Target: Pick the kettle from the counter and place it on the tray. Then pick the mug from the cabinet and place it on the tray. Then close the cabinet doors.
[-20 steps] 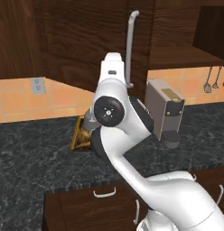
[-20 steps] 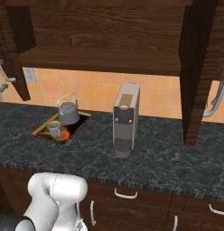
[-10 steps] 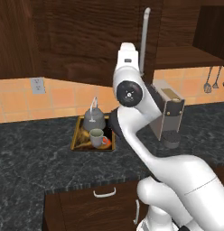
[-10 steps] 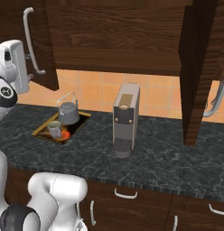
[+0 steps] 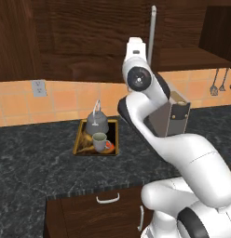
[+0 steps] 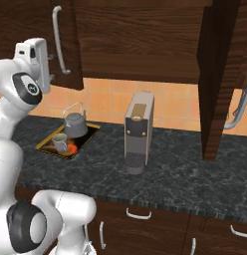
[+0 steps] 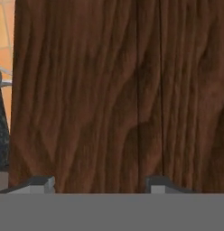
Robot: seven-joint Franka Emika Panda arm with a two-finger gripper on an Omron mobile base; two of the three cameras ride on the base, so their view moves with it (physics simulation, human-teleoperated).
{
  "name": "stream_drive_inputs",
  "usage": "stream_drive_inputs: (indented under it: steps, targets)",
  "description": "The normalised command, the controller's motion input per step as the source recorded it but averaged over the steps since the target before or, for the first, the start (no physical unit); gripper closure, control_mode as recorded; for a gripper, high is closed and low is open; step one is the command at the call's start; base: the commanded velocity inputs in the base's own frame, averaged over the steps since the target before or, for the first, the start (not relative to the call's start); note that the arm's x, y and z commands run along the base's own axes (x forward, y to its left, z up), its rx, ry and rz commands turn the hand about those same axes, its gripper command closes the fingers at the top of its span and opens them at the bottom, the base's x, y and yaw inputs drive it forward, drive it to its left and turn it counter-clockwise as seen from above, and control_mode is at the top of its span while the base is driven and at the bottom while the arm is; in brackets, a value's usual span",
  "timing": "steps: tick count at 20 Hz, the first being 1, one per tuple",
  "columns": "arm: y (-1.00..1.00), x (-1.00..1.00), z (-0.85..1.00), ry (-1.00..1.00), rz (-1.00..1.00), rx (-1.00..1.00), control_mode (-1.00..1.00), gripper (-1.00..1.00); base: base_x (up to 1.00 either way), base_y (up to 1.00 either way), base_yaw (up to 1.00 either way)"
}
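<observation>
Kettle [image 5: 97, 123] and mug [image 5: 99, 142] sit on the tray [image 5: 80, 138], so the pincer [image 7: 98, 182], tips apart and empty, faces the left cabinet door [image 7: 114, 90] to close it.

The arm has pushed the left cabinet door [image 6: 38, 40] further closed with the end effector.

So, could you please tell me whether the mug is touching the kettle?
Apart, though the left base view shows the mug's rim overlapping the kettle's base.
</observation>
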Motion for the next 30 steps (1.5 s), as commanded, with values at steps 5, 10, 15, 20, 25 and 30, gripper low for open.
stream_drive_inputs:
  steps: [5, 10, 15, 20, 25, 30]
  targets:
    - [0.00, 0.67, -0.03, 0.01, 0.00, -0.06, -1.00, -1.00, 0.00, 0.00, 0.00]
    - [0.00, 0.59, -0.09, 0.05, 0.00, -0.11, -1.00, -1.00, 0.00, 0.00, 0.00]
    - [0.00, 0.18, 0.01, 0.22, 0.00, -0.11, -1.00, -1.00, 0.00, 0.00, 0.00]
    - [0.00, 0.20, 0.02, 0.36, 0.00, -0.12, -1.00, -1.00, 0.00, 0.00, 0.00]
    - [0.00, 0.03, -0.04, 0.20, 0.00, -0.12, -1.00, -1.00, 0.00, 0.00, 0.00]
    - [-0.10, -0.43, -0.03, 0.01, 0.00, -0.03, -1.00, -1.00, 0.00, 0.00, 0.00]
